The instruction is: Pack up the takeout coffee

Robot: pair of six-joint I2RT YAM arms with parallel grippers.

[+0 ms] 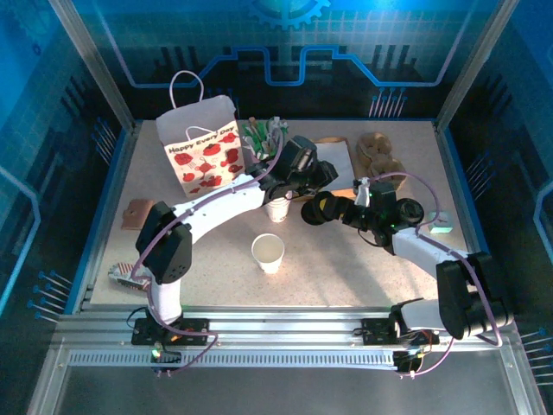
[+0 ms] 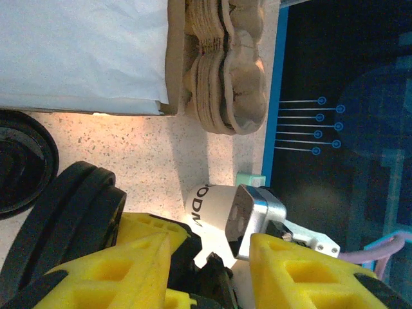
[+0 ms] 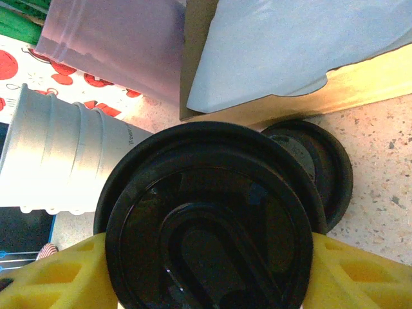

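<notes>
Top external, takeout coffee point(image 1: 268, 252) standing mouth-up, right claw point(image 1: 326, 210) gripping lid point(image 3: 212, 238), left claw point(image 1: 278, 194) empty

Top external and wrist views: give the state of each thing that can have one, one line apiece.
paper cup: upright, lidless, standing free.
black lid: clamped between the right fingers.
right fingers: shut on the black lid.
spare lid: lying flat on the table.
gift bag: upright.
left fingers: part open, empty.
</notes>
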